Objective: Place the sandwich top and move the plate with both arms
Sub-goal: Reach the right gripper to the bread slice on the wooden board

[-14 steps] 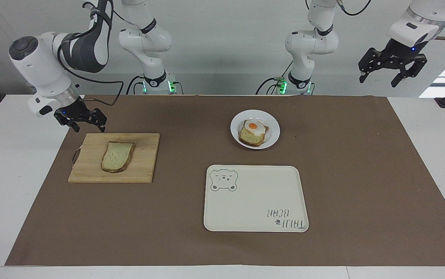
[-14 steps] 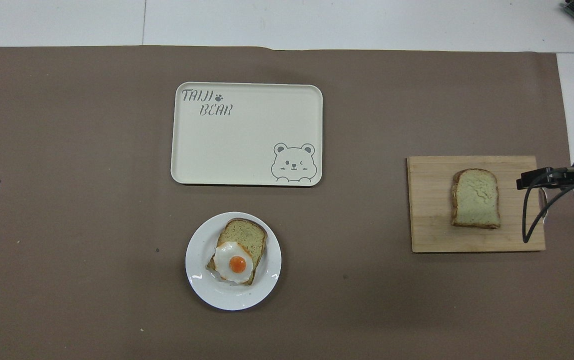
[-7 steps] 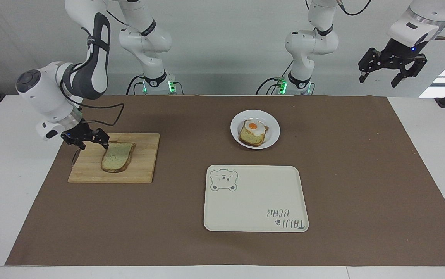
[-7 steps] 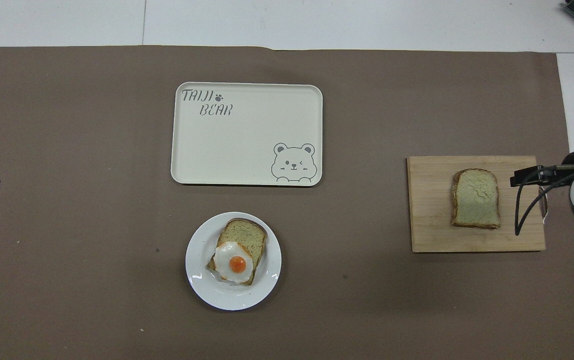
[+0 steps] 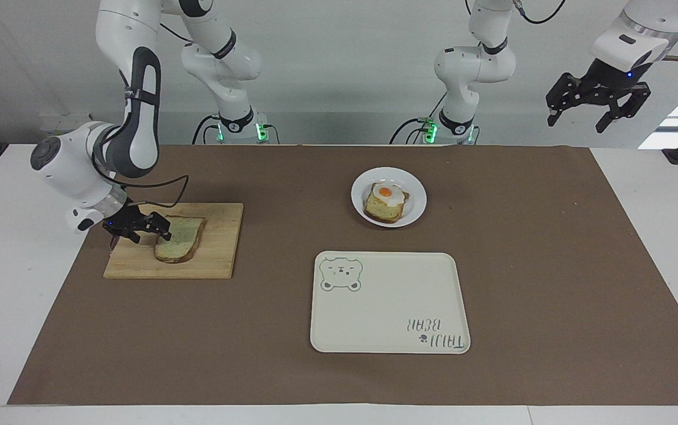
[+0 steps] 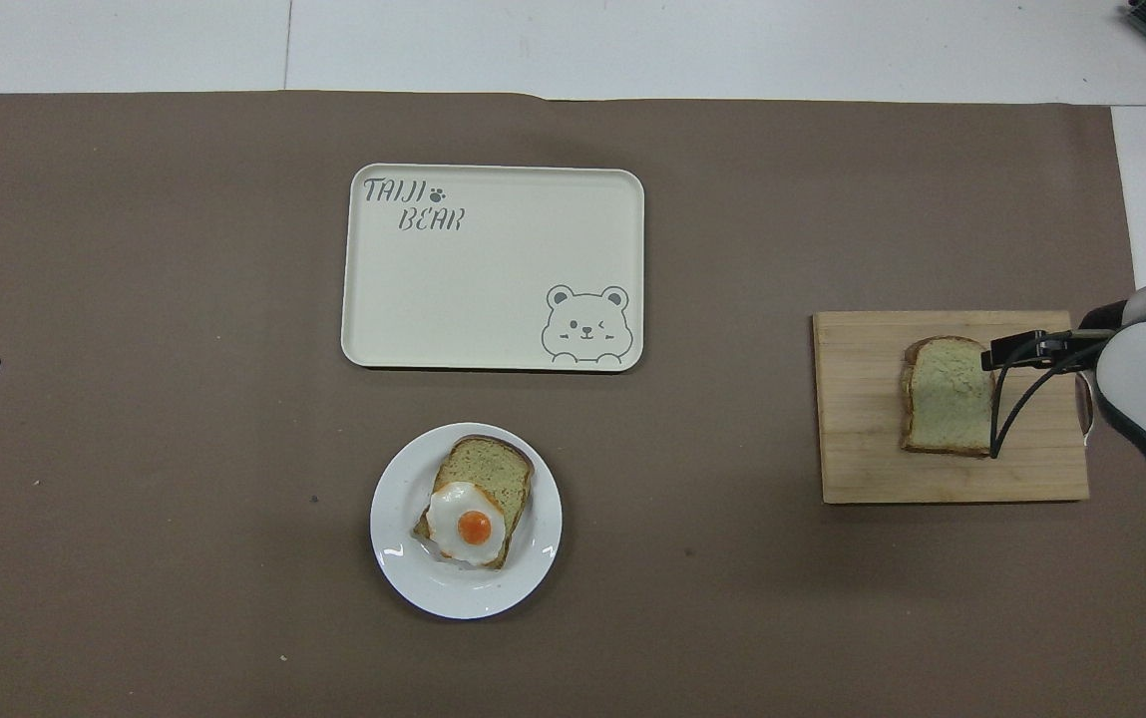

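- Right gripper (image 5: 148,228) is low at the bread slice's (image 5: 179,238) edge, jaws apart, nothing held.
- Plate (image 5: 414,212) untouched; stacking and the carry remain.
- Left gripper (image 5: 598,106) waits raised, open.

White jointed arms (image 5: 132,65) — grey joints, black cables, black claw grippers
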Action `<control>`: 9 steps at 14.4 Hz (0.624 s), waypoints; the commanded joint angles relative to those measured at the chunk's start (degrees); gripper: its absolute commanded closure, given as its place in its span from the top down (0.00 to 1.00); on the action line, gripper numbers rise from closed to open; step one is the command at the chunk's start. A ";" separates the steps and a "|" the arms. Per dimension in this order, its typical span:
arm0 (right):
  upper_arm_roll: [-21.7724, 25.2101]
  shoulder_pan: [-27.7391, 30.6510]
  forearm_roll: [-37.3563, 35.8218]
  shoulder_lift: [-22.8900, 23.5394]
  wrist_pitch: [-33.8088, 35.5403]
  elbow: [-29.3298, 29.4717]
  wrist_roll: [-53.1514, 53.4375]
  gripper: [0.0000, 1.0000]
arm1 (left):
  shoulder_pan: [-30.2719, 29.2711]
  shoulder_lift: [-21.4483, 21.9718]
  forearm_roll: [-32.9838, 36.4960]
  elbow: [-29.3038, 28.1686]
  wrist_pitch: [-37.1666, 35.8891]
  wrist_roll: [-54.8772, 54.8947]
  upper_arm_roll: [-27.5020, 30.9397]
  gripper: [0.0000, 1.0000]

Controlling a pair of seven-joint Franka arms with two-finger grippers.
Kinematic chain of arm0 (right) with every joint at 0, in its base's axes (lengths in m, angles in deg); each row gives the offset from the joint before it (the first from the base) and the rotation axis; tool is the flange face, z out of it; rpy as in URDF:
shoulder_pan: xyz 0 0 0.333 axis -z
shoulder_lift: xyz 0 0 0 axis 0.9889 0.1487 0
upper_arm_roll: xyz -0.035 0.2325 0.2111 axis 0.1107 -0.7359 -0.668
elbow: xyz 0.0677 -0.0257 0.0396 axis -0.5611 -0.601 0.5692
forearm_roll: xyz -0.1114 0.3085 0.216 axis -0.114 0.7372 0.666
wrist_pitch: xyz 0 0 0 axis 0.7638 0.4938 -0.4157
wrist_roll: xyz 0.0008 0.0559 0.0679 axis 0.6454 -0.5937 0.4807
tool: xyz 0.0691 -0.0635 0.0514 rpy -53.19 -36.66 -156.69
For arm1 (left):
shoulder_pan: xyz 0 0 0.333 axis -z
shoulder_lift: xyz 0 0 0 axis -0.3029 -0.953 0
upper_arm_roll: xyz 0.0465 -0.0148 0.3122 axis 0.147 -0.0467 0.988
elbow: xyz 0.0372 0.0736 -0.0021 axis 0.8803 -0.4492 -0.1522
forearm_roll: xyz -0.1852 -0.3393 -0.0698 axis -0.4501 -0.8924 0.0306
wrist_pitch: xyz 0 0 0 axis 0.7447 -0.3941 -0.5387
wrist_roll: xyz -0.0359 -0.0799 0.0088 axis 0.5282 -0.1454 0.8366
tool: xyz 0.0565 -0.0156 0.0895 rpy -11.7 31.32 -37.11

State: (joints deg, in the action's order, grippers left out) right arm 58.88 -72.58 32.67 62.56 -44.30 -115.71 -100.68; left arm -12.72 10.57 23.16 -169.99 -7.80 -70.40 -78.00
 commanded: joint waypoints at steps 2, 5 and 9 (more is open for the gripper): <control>-0.46 0.89 2.17 -0.15 -2.92 -2.47 -2.66 1.00 | -0.07 1.55 0.60 -1.68 -0.30 -0.51 -0.16 1.00; -0.38 0.80 2.26 0.20 -2.93 -2.56 -2.66 0.99 | -0.07 1.55 0.60 -1.68 -0.30 -0.51 -0.16 1.00; -0.38 0.71 2.26 0.20 -2.92 -2.56 -2.31 0.65 | -0.07 1.55 0.60 -1.68 -0.22 -0.51 -0.16 1.00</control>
State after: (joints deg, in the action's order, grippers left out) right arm 58.73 -72.14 33.11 62.99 -46.04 -117.42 -101.45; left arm -12.72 10.57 23.16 -169.99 -7.83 -70.41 -78.00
